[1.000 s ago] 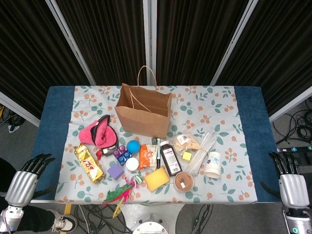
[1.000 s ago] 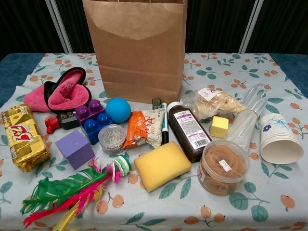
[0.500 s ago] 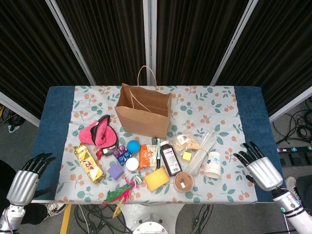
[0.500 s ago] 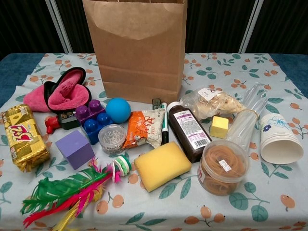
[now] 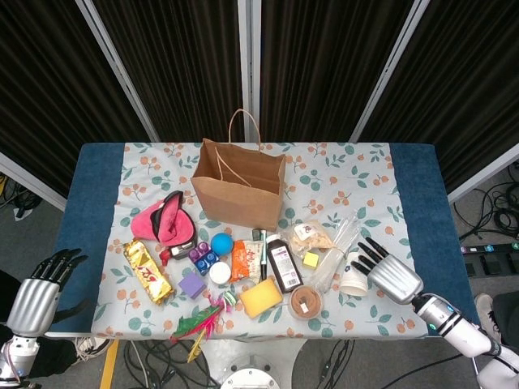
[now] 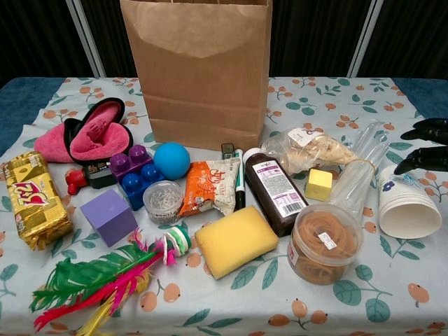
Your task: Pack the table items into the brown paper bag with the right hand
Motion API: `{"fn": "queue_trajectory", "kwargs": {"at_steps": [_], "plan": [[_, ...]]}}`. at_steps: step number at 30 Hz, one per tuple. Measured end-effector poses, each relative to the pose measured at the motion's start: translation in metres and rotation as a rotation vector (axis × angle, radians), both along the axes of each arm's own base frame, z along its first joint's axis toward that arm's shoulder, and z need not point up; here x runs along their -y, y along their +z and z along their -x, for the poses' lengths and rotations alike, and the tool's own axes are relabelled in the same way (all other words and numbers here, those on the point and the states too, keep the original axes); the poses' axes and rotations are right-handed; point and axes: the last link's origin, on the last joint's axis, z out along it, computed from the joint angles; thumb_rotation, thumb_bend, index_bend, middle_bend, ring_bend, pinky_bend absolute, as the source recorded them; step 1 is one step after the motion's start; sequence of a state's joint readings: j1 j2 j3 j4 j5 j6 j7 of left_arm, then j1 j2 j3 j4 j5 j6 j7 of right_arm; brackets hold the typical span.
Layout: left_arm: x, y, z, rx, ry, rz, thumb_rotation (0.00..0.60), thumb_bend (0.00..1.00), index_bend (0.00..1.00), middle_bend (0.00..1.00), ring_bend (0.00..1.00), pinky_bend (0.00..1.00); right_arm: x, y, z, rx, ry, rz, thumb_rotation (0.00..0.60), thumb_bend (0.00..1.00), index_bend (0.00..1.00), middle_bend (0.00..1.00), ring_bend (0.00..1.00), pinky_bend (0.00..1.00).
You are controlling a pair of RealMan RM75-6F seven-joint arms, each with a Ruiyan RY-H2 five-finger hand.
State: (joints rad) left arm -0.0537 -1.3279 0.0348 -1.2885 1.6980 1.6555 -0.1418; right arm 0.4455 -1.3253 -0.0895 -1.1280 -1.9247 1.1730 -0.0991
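The right hand [image 5: 392,275] has moved in from the table's right edge to just beside the paper cup [image 5: 354,275], fingers apart (its dark fingertips [image 6: 427,145] now show in the chest view). The left hand [image 5: 36,293] has shifted slightly sideways.

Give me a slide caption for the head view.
Right hand reaching toward the paper cup beside assorted clutter, brown paper bag standing open behind.

Both hands have ribbed silver-grey metallic backs and slim black fingers: the right hand [image 5: 395,276] joins a silver wrist with black bands; the left hand [image 5: 34,300] looks alike.
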Motion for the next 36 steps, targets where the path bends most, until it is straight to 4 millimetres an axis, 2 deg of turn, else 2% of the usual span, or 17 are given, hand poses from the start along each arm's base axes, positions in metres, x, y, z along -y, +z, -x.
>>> {"fn": "queue_trajectory", "kwargs": {"at_steps": [9, 19, 30, 36], "plan": [[-0.004, 0.001, 0.003, -0.003, -0.011, -0.004, 0.6, 0.11, 0.26, 0.27, 0.17, 0.25, 0.005, -0.013, -0.007, 0.001, 0.029, 0.002, 0.6, 0.07, 0.22, 0.25, 0.05, 0.0], [-0.006, 0.003, 0.005, 0.006, -0.014, -0.011, 0.6, 0.11, 0.26, 0.27, 0.17, 0.25, 0.005, -0.012, -0.019, 0.042, 0.048, 0.003, 0.6, 0.07, 0.22, 0.25, 0.05, 0.0], [-0.007, 0.002, 0.008, 0.001, -0.006, -0.008, 0.6, 0.11, 0.26, 0.27, 0.17, 0.25, 0.007, -0.027, -0.009, 0.025, 0.01, -0.019, 0.6, 0.09, 0.22, 0.26, 0.05, 0.0], [-0.007, 0.001, 0.008, -0.001, -0.004, -0.006, 0.6, 0.11, 0.26, 0.27, 0.17, 0.25, 0.005, -0.033, -0.005, 0.01, 0.013, -0.028, 0.6, 0.13, 0.3, 0.3, 0.09, 0.0]]}}
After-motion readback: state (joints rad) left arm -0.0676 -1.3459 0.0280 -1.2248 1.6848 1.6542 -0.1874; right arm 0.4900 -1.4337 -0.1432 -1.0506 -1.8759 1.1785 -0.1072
